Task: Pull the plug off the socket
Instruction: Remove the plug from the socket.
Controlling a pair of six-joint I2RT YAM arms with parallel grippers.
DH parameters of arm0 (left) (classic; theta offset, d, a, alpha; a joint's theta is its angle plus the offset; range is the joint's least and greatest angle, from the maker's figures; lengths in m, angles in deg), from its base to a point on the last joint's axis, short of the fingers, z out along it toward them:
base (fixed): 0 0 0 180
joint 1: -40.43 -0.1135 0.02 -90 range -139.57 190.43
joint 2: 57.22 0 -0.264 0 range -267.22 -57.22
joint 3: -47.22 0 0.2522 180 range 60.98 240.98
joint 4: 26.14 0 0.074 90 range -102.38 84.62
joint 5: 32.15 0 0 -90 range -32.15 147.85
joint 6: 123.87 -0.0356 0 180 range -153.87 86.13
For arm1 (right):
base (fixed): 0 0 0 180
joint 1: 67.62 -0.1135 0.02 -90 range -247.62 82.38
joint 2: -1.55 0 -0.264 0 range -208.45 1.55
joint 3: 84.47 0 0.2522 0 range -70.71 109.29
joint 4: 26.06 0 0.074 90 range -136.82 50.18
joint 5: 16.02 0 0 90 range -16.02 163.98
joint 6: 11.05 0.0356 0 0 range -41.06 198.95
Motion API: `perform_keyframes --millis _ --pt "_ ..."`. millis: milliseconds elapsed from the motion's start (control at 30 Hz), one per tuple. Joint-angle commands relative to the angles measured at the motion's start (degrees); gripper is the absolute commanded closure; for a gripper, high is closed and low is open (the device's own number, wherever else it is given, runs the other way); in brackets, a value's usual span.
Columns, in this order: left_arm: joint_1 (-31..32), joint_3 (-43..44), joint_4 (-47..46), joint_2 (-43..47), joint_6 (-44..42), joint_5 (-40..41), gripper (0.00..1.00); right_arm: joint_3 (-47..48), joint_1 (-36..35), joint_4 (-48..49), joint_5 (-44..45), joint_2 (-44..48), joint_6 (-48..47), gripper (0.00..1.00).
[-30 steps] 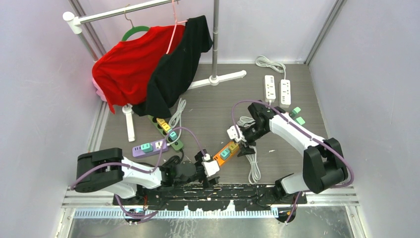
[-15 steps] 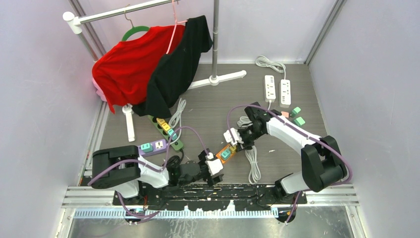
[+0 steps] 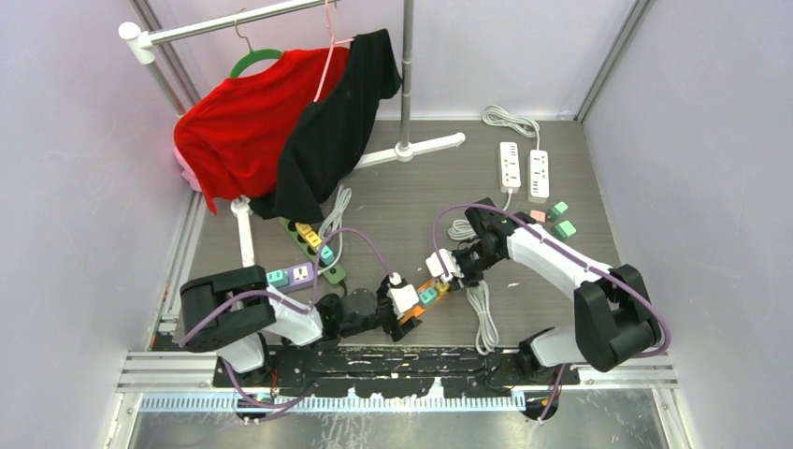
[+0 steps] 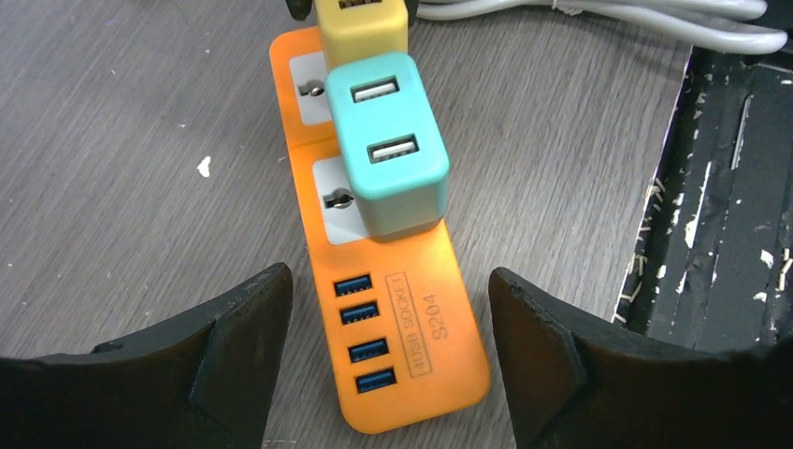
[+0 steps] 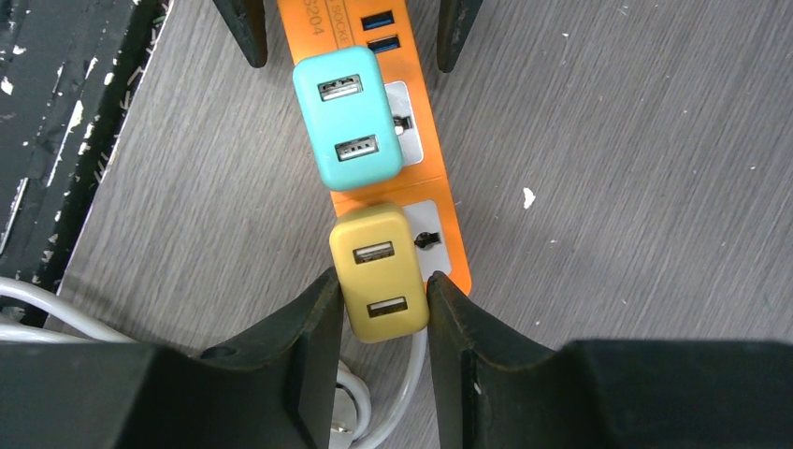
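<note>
Close to the near edge of the table (image 3: pixel 421 187), about midway along it, the left end effector (image 4: pixel 388 281) stands with its fingers (image 4: pixel 234 337) apart, one on each side of the near end of the orange power strip (image 4: pixel 421 365) and touching neither side. A teal plug (image 4: pixel 388 140) sits in the strip's nearer socket. Just beyond it a yellow plug (image 5: pixel 379 271) sits in the farther socket, and the right end effector (image 5: pixel 382 290) is clamped on that plug's two sides. Both plugs look fully seated. A grey cable (image 3: pixel 481 313) lies just beside the strip. Toward the far right corner lie two white power strips (image 3: pixel 524 170).
</note>
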Motion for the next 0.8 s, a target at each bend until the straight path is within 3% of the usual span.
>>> perform_keyframes --millis 0,333,467,667,767 --pt "-1.1 1.0 -3.6 -1.2 0.7 -2.2 0.24 0.2 -0.3 -3.3 -2.0 1.6 2.1 0.72" --pt "-2.2 1.9 -4.8 -4.2 2.4 -2.7 0.35 0.3 -0.3 -3.8 -2.9 1.4 3.1 0.80" --pt "-2.2 2.0 -4.8 -4.5 2.8 -2.6 0.55 0.5 -0.3 -4.1 -3.5 1.1 3.7 0.82" --pt "-2.5 2.3 -4.2 -4.7 2.8 -2.6 0.99 0.2 -0.4 -4.5 -6.5 0.9 3.6 0.83" --pt "-2.6 2.8 -3.8 -5.1 2.7 -3.1 1.00 0.3 -0.7 -4.5 -8.7 0.7 4.1 0.84"
